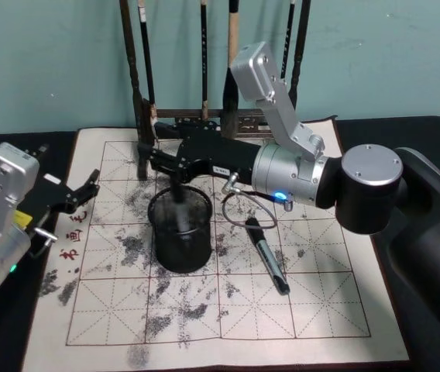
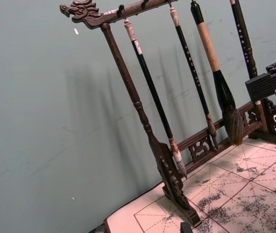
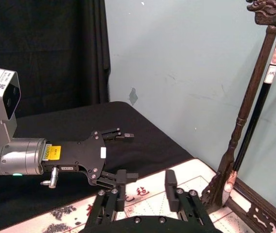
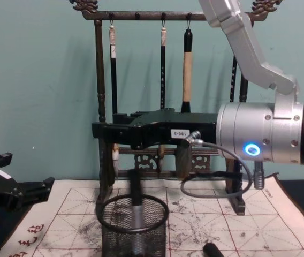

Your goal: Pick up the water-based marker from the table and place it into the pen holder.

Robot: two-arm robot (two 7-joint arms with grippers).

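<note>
Chest view: water-based marker (image 4: pixel 136 211), blurred, upright inside pen holder (image 4: pixel 157 235), long axis vertical, top end above the rim. Over it, right gripper (image 4: pixel 106 133), held level and reaching in from the right. The marker lies straight below it, and nothing grips it. Low at the left edge, left gripper (image 4: pixel 21 174), well apart from the holder, spread and empty. Behind, brush rack (image 4: pixel 101 80).

Head view: pen holder on ink-spotted calligraphy mat (image 1: pixel 321 310), right gripper above its far rim, right arm much the nearer of the two. Plain here, barely caught from the chest: second dark capped pen (image 1: pixel 270 260), flat on the mat to the right of the holder, long axis running near to far.

Right wrist view: own fingers (image 3: pixel 171 180) parted, nothing between them. Left gripper beyond, likewise parted.

Left wrist view: rack with hanging brushes (image 2: pixel 220 92), mat corner below.

Judgement: placement looks done. The next move calls for a clean lift clear of the marker's projecting top.
</note>
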